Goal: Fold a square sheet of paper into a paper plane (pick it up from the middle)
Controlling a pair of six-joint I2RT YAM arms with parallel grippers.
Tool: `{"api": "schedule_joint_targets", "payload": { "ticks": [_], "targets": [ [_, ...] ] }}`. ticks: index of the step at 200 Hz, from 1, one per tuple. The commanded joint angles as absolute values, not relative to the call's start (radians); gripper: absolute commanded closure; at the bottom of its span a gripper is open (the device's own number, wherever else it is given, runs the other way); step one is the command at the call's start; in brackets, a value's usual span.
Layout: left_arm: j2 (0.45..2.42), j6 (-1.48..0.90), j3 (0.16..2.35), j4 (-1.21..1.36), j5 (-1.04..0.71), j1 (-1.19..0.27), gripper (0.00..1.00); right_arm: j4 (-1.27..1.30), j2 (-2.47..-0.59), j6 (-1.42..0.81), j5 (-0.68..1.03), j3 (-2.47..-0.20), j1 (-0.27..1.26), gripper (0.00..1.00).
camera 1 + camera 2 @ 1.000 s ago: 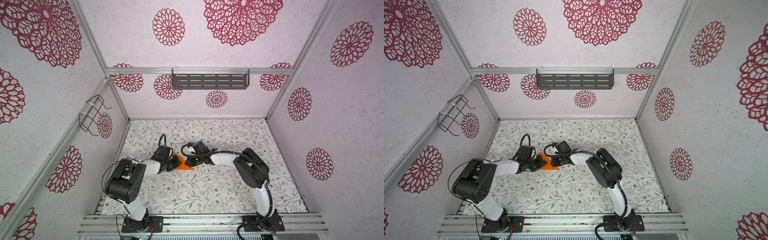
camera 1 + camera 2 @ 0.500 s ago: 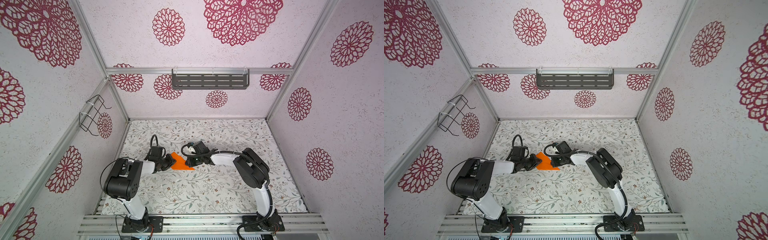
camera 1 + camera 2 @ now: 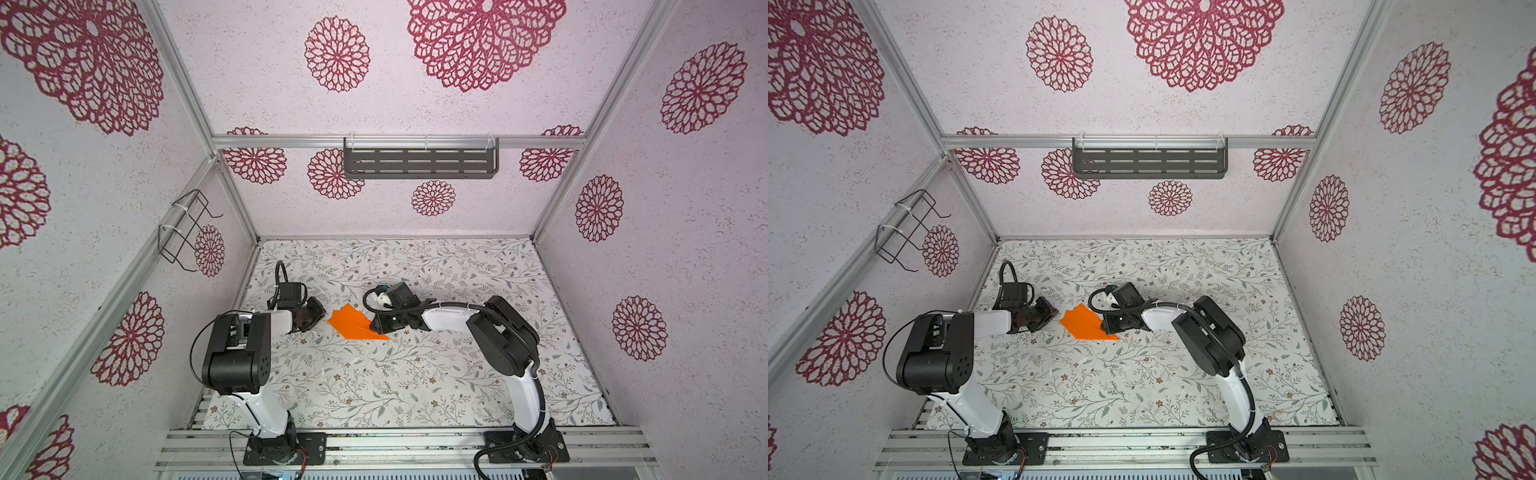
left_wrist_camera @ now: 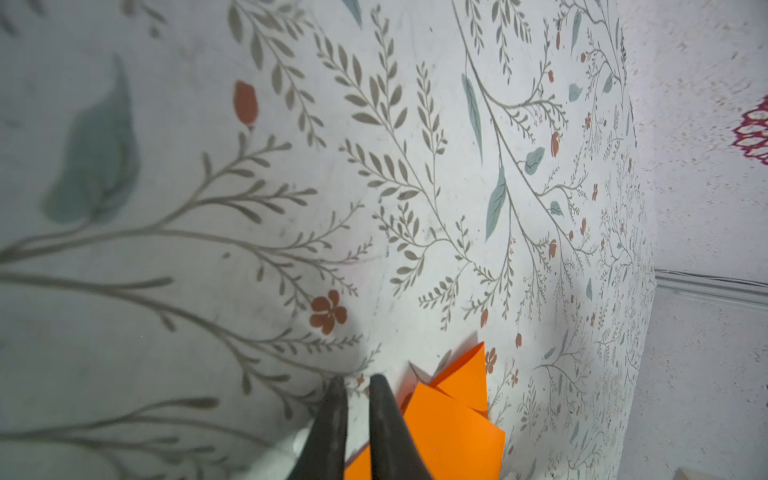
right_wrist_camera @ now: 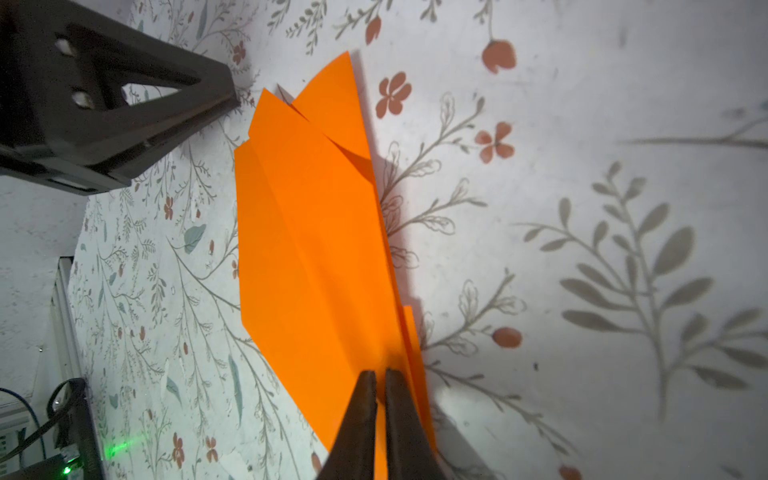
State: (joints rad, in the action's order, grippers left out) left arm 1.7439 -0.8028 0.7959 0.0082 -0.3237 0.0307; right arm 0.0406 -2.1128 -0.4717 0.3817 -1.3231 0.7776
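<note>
Jaws of the right gripper [image 5: 380, 375] pinch a bright orange folded paper plane [image 3: 353, 326]. It lies on the floral table mat [image 3: 415, 386] — left gripper [image 4: 357, 378] just beside its tail, slightly parted.

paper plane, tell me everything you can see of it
The paper plane is bright orange paper, folded into a flat dart with layered flaps and creases, lying on the floral table. In a top view its point aims lower right. The right end effector, nearly shut, rests on it near the point; the left end effector sits just off its tail, seemingly apart.
</note>
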Motion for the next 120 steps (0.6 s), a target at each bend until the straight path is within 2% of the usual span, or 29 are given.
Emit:
{"api": "schedule_joint_targets", "payload": {
  "ticks": [1,25,40,58,101,120],
  "targets": [
    [1.627,-0.823,0.804,-0.052,-0.339,0.018,0.79,0.017,-2.068,-0.495,0.392,-1.311,0.764,0.84],
    [1.51,-0.872,0.764,-0.061,-0.351,-0.012,0.66,0.106,-2.0,-0.5,0.424,-1.304,0.754,0.76],
    [1.456,-0.912,0.727,-0.054,-0.357,-0.032,0.56,0.149,-1.979,-0.481,0.448,-1.294,0.743,0.67],
    [1.42,-0.959,0.681,-0.022,-0.375,-0.053,0.51,0.144,-1.98,-0.414,0.466,-1.298,0.732,0.6],
    [1.415,-1.015,0.611,0.063,-0.39,-0.118,0.31,0.04,-2.041,-0.287,0.504,-1.372,0.704,0.55],
    [1.437,-1.016,0.594,0.114,-0.398,-0.155,0.29,0.035,-2.045,-0.283,0.51,-1.377,0.694,0.55]
  ]
}}
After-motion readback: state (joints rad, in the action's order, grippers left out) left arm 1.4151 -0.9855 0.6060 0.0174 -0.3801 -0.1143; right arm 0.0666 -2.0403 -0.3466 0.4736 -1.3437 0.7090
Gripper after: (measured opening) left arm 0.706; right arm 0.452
